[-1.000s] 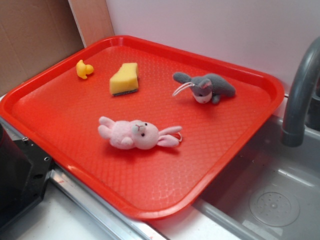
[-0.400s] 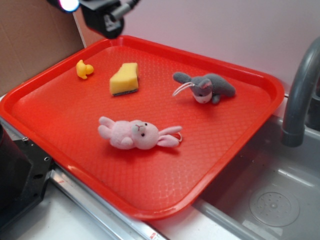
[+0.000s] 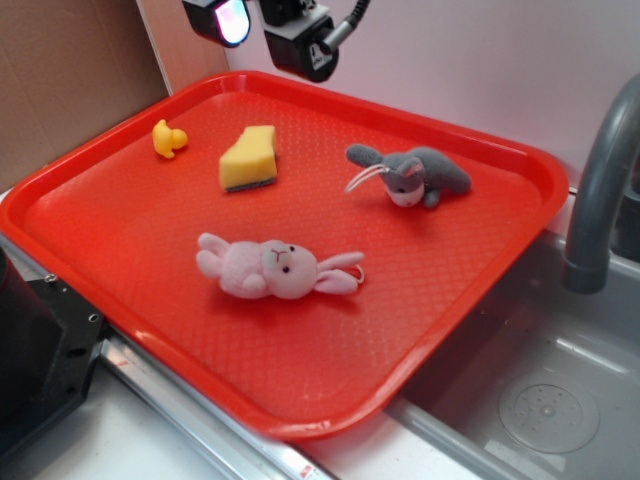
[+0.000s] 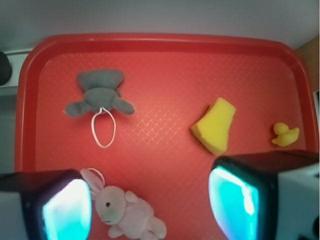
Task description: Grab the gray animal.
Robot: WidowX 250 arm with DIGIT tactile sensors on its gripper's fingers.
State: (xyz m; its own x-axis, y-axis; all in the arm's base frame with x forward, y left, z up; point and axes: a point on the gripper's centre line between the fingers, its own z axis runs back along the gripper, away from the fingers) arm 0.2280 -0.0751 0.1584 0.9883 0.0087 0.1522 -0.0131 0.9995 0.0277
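The job had barely begun. The hand [image 4: 150, 200] hung high over the red tray [image 3: 500, 270], its two fingers [image 4: 240, 197] set wide apart with nothing between them. The gray animal [image 3: 412, 175] lay untouched on the far right part of the tray, well apart from the hand, its white string loop [image 4: 103, 128] trailing from its head toward the middle. The pink bunny [image 3: 272, 268] lay nearer the front edge, the yellow sponge [image 3: 248, 158] and the little duck [image 3: 167, 139] off to the left. By my reckoning everything was still to do: the hand had to travel across to the gray toy, come down over its body, and close on it.
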